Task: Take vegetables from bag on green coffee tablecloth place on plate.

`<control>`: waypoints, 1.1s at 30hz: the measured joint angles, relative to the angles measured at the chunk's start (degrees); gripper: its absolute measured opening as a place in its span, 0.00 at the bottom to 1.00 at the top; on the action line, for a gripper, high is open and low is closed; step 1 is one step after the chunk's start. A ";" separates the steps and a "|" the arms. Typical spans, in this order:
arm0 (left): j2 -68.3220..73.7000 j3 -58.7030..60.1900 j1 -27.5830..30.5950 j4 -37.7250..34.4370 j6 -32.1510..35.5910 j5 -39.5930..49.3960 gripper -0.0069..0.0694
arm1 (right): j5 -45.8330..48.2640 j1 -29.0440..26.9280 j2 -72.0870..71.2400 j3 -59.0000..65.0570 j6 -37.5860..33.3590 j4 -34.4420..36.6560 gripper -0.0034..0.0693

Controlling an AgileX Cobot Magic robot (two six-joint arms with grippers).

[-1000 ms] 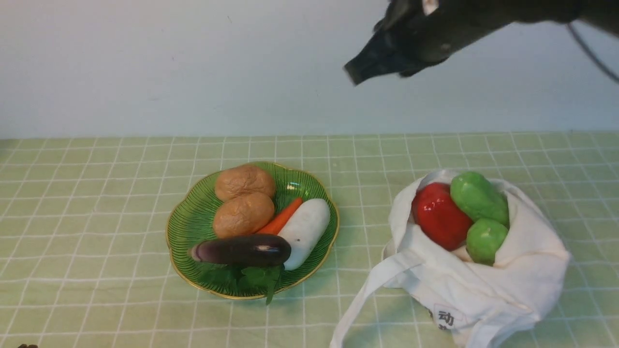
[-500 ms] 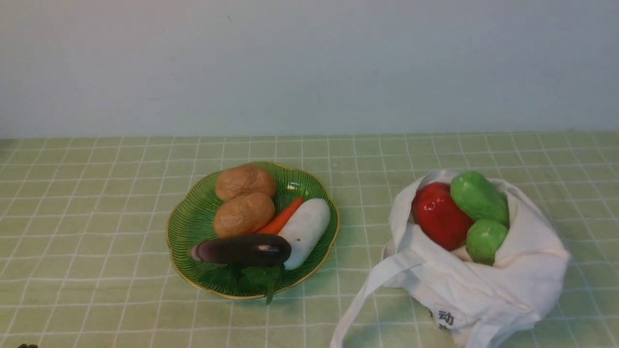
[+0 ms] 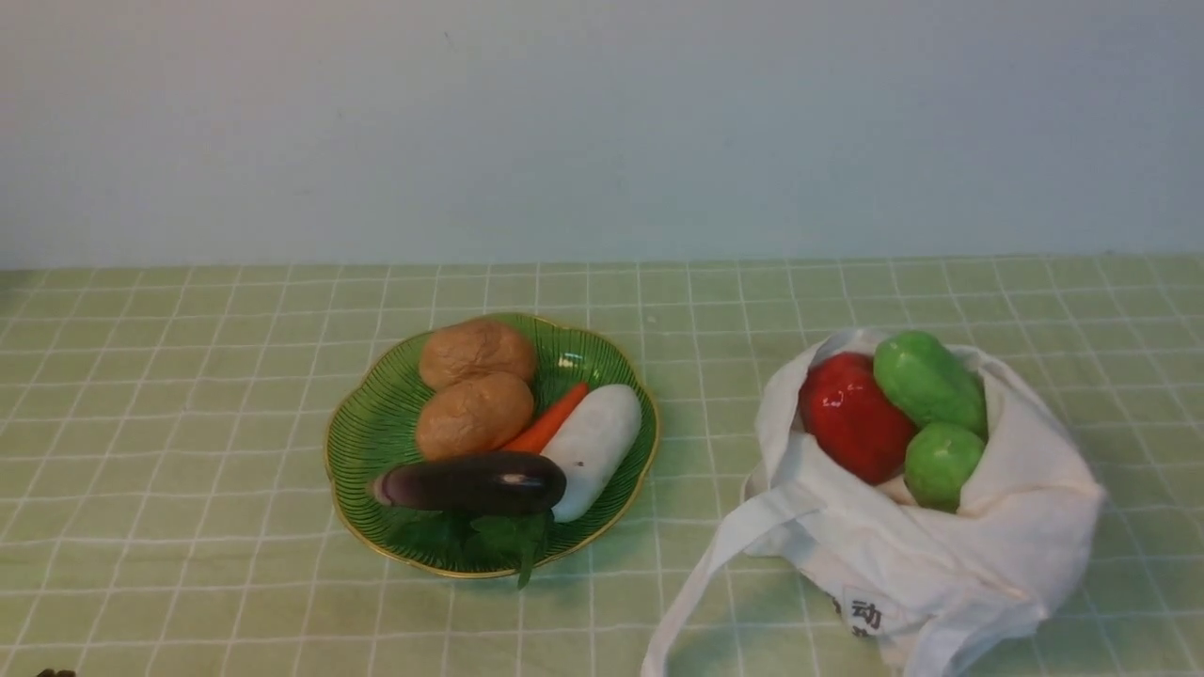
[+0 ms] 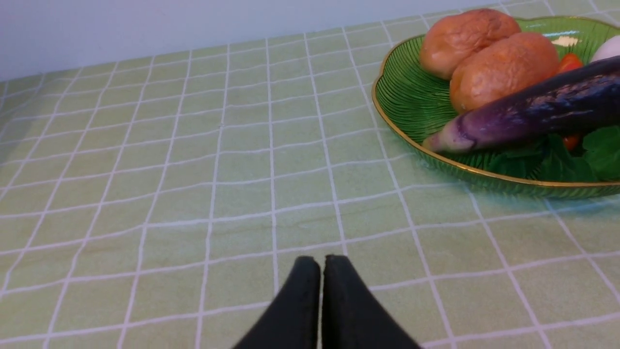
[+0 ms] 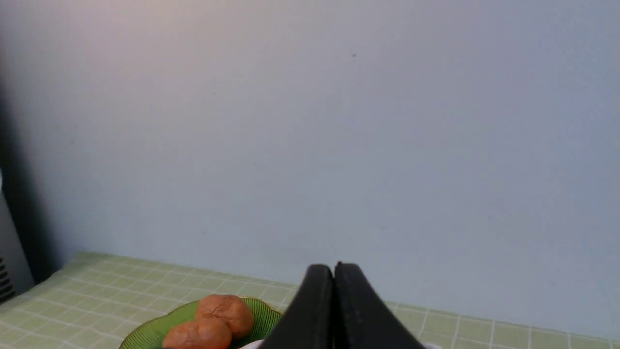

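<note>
Front view: the green coffee tablecloth covers the bench back to the wall. A broad bare stretch lies at the left. The bag slumps at the right, mouth open, its base cut by the near frame edge. A narrow strip of cloth separates it from the plate. Across the plate's near side lies the eggplant, beside a white radish and two brown lumps. In the bag's mouth the red vegetable, larger green vegetable and smaller green vegetable touch. The left hand, clenched and empty, hangs low over bare cloth, apart from the plate's rim. The right hand, clenched and empty, sits high, facing the wall.
</note>
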 joint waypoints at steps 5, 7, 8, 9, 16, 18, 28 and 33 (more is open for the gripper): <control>0.00 0.00 0.05 0.00 0.00 0.00 0.08 | -0.97 0.00 1.45 2.31 -0.02 0.18 0.03; 0.00 0.00 0.05 0.00 0.00 0.00 0.08 | -0.75 0.00 1.65 2.91 -0.02 0.18 0.03; 0.00 0.00 0.05 0.00 0.00 0.00 0.08 | -0.59 0.00 1.65 3.08 -0.02 0.18 0.03; 0.00 0.00 0.05 0.00 0.00 0.00 0.08 | -0.59 0.00 1.65 3.15 -0.02 0.18 0.03; 0.00 0.00 0.05 0.00 0.00 0.00 0.08 | -0.23 0.00 1.65 3.27 -0.02 0.56 0.03; 0.00 0.00 0.05 0.00 0.00 0.00 0.08 | -1.64 0.00 1.65 3.48 -0.21 3.16 0.03; 0.00 0.00 0.05 0.00 0.00 0.00 0.08 | -14.53 0.00 1.65 7.38 -21.42 21.40 0.03; 0.00 0.00 0.05 0.00 0.00 0.00 0.08 | -15.69 0.00 1.65 7.65 -25.24 24.73 0.03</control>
